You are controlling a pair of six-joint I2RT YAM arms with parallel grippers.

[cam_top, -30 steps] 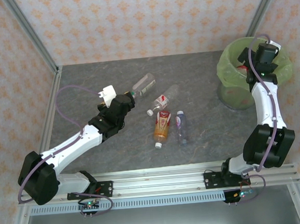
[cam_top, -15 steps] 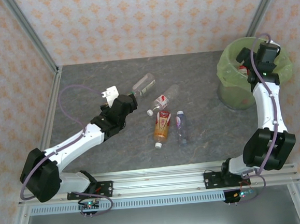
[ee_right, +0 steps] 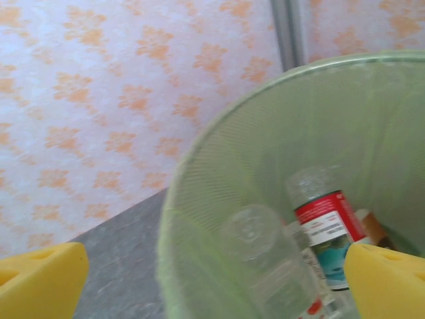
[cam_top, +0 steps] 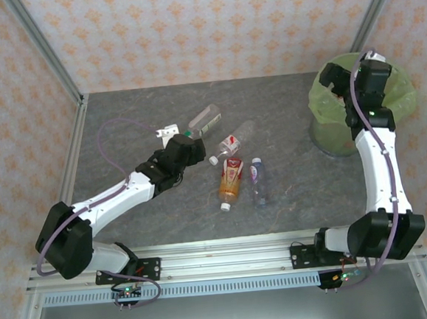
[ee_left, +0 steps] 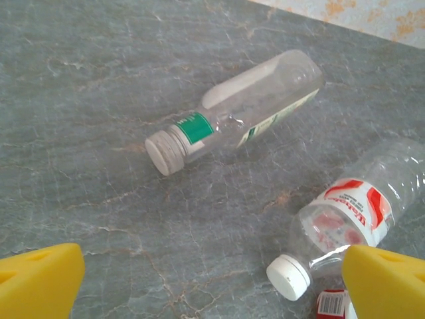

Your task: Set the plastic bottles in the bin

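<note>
Several plastic bottles lie mid-table: a clear one with a green band, a clear one with a red-white label, an amber one with an orange label and a clear one with a purple label. My left gripper hovers open just left of the first two, with bare table between its yellow fingertips. The lime-green lined bin stands at the far right. My right gripper hangs open over it. Inside lie a red-labelled bottle and a clear bottle.
Patterned walls and metal frame posts close in the grey stone-look table. The white cap of the red-white bottle points toward my left gripper. A red label edge of the amber bottle shows by the right fingertip.
My left gripper has swung right and lower, closer to the green-band and red-white bottles. The right gripper shifted a little toward the back over the bin. Both stayed open.
</note>
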